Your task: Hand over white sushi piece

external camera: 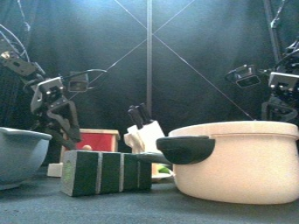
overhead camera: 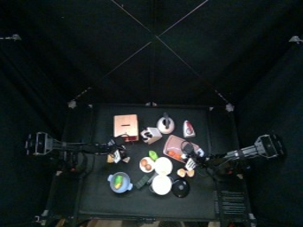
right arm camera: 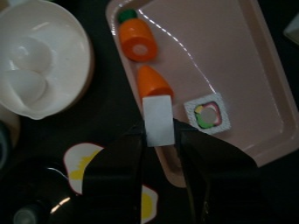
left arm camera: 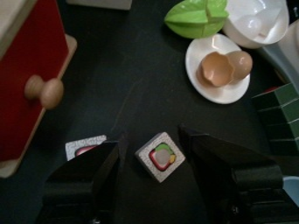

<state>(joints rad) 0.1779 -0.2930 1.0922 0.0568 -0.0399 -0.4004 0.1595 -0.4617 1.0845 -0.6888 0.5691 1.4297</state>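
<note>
In the left wrist view a square sushi piece (left arm camera: 162, 157) with a white rim and a pink and green middle lies flat on the black table. My left gripper (left arm camera: 153, 145) is open, with one jaw on each side of it, low over it. A second sushi piece (left arm camera: 84, 146) lies beside it, partly hidden by a jaw. In the right wrist view my right gripper (right arm camera: 160, 145) is shut on a narrow white sushi piece (right arm camera: 158, 118), seen edge-on, held above the edge of a pink tray (right arm camera: 239, 61). Another sushi piece (right arm camera: 207, 114) lies on that tray.
Two orange carrot pieces (right arm camera: 136, 35) lie on the pink tray, and a white bowl (right arm camera: 41, 61) stands beside it. Near the left gripper are a red box (left arm camera: 26, 61) with a wooden knob, a white plate (left arm camera: 198, 52) holding a brown item, and a green leaf (left arm camera: 197, 16). A large white pot (external camera: 239, 162) stands at the table's front.
</note>
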